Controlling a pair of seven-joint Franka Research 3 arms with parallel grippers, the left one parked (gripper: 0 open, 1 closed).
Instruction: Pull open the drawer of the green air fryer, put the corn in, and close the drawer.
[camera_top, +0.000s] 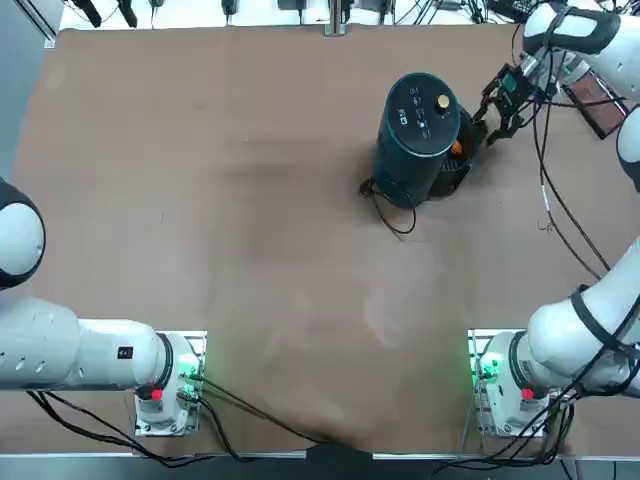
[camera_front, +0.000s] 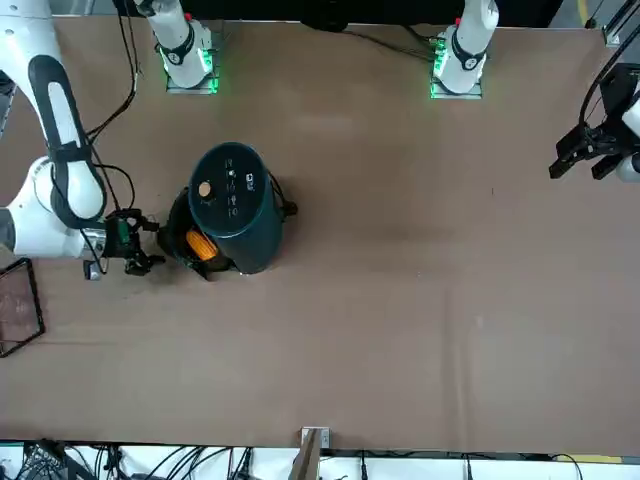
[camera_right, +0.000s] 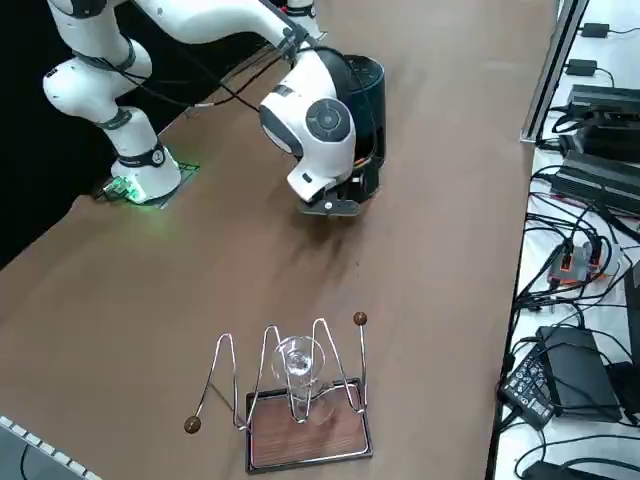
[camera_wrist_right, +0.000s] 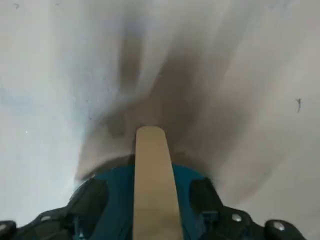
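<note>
Wire rack (camera_right: 300, 400): bent metal loops tipped with brown balls, on a small wooden base; stands at the table's near right edge, well apart from the work. It probably plays no part in the job.

Clear glass (camera_right: 297, 375): upright among the rack's loops, thin-walled and smooth.

Table (camera_right: 150, 330): flat, matte brown covering.

Right gripper (camera_top: 488, 118): black two-finger tool, fingers spread wide and holding nothing. It sits just beside the pulled-out drawer, low over the table. Judged to be lined up there to push the drawer shut.

Drawer (camera_top: 455, 168): near-black, curved like the fryer's wall, glossy plastic by its look. It stands drawn out toward the gripper, its basket open upward.

Corn (camera_front: 202, 245): small orange-yellow cob, elongated, lying inside the open drawer. The loading step looks done.

Green air fryer (camera_top: 420, 135): tall dark green cylinder, smooth, upright. It has a black top panel with white marks, a small gold knob (camera_top: 442, 102), and a black cord (camera_top: 392, 212) trailing on the table.
</note>
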